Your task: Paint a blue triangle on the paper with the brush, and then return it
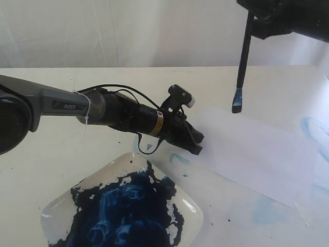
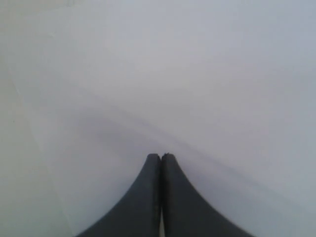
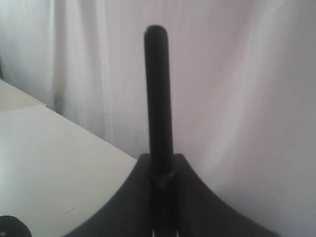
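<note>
Both closed: left claw (image 1: 198, 145) low over the paper (image 1: 257, 149), right claw (image 3: 160, 170) raised, clamping the brush (image 1: 242, 62).

The dish (image 1: 61, 198) sits at the table's (image 1: 46, 154) near edge, left of centre; the paper (image 1: 257, 154) lies behind and right of it, toward the right edge. The left gripper (image 1: 198, 148) is at the paper's left end, and the brush (image 1: 243, 56) hangs upright over its far edge.
</note>
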`<state>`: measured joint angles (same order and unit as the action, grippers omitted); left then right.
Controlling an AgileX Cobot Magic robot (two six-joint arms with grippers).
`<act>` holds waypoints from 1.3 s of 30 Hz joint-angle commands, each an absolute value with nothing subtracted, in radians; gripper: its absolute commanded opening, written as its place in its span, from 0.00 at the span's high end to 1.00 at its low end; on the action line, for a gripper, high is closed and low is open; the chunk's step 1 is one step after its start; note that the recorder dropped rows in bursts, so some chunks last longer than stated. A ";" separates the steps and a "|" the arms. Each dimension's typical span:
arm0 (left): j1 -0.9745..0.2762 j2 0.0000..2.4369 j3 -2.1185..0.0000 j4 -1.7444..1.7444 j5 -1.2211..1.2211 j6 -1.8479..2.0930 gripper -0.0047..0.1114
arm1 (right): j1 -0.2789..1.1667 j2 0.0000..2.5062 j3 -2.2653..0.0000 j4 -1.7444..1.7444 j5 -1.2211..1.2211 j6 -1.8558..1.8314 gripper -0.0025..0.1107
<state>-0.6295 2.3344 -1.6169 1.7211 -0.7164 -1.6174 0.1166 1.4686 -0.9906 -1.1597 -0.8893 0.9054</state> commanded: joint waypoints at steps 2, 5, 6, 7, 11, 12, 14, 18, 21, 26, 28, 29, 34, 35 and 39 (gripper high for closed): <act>-0.631 2.345 -1.616 1.744 -0.714 -1.618 0.96 | 0.015 1.550 -0.987 -1.121 -1.136 0.851 0.98; -0.631 2.345 -1.616 1.744 -0.714 -1.618 0.96 | -0.069 1.598 -0.987 -1.148 -1.221 0.867 0.98; -0.631 2.345 -1.616 1.744 -0.714 -1.618 0.96 | -0.076 1.610 -0.987 -1.154 -1.221 0.891 0.98; -0.631 2.345 -1.616 1.744 -0.714 -1.618 0.96 | -0.079 1.625 -0.987 -1.164 -1.221 0.911 0.98; -0.631 2.345 -1.616 1.744 -0.714 -1.618 0.96 | -0.070 1.687 -0.987 -1.209 -1.221 0.943 0.98; -0.631 2.345 -1.616 1.744 -0.714 -1.618 0.96 | -0.070 1.695 -0.987 -1.212 -1.221 0.948 0.98; -0.631 2.345 -1.616 1.744 -0.714 -1.618 0.96 | -0.070 1.703 -0.987 -1.215 -1.221 0.950 0.98; -0.631 2.345 -1.616 1.744 -0.714 -1.618 0.96 | -0.070 1.703 -0.987 -1.215 -1.221 0.950 0.98; -0.631 2.345 -1.616 1.744 -0.714 -1.618 0.96 | -0.061 1.703 -0.987 -1.202 -1.221 0.950 0.98; -0.631 2.345 -1.616 1.744 -0.711 -1.618 0.96 | -0.031 1.703 -0.987 -1.156 -1.221 0.946 0.98; -0.631 2.345 -1.616 1.744 -0.711 -1.618 0.96 | -0.031 1.703 -0.987 -1.152 -1.221 0.946 0.98; -0.631 2.345 -1.616 1.744 -0.711 -1.618 0.96 | -0.031 1.703 -0.987 -1.152 -1.221 0.946 0.98; -0.631 2.345 -1.616 1.744 -0.711 -1.618 0.96 | -0.031 1.703 -0.987 -1.152 -1.221 0.946 0.98; -0.631 2.345 -1.616 1.744 -0.711 -1.618 0.96 | -0.031 1.703 -0.987 -1.152 -1.221 0.946 0.98; -0.631 2.345 -1.616 1.744 -0.717 -1.618 0.96 | -0.031 1.703 -0.987 -1.147 -1.221 0.946 0.98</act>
